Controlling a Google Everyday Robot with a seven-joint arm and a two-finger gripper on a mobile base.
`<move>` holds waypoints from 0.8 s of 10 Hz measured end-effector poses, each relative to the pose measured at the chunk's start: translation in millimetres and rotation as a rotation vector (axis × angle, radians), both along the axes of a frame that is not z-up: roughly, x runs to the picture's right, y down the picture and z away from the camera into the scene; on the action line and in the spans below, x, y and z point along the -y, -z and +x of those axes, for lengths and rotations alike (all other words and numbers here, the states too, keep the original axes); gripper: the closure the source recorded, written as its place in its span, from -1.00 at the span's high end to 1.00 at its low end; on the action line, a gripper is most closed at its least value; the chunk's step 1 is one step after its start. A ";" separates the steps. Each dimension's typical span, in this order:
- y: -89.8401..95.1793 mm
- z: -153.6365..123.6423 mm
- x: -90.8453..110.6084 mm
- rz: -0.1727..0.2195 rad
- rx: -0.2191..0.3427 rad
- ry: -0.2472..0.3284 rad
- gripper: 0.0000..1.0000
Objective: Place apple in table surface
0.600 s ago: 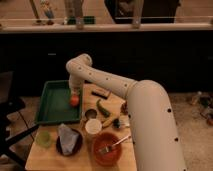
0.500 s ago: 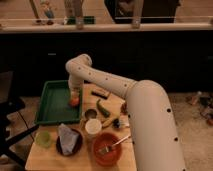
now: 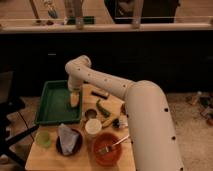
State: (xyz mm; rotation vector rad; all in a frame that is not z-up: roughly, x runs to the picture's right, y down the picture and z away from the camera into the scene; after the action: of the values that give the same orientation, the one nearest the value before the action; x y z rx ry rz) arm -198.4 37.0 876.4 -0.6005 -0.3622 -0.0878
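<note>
Camera view shows my gripper (image 3: 74,96) low over the right rim of the green tray (image 3: 50,107), with the apple (image 3: 75,102) at its tip. I cannot tell whether it is gripping the apple. If it isn't, I'd lower around the apple and grip it first; then I'd lift it, shift right past the rim, lower onto bare table surface (image 3: 50,160), then release gently so the apple doesn't roll.

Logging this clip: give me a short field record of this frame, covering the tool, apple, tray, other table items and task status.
tool: tool pointing down from the arm's wrist, low over the right edge of the green tray
apple: apple right at the tool's tip, by the tray's right wall
table surface: table surface of light wood, tray on its rear left
front row, left to right: green cup, dark bowl, white cup, orange-red bowl with fork
task status: apple apparently not yet on bare wood
</note>
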 end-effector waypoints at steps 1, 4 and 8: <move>-3.5 -1.6 -3.5 -0.006 -0.004 0.006 0.60; -16.4 -5.6 -15.6 -0.025 -0.022 0.021 0.60; -35.2 -3.9 -26.6 -0.014 -0.062 0.023 0.60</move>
State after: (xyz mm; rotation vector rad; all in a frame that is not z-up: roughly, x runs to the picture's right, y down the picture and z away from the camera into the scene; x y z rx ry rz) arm -202.2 63.6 911.6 -0.6204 -0.2960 -0.0885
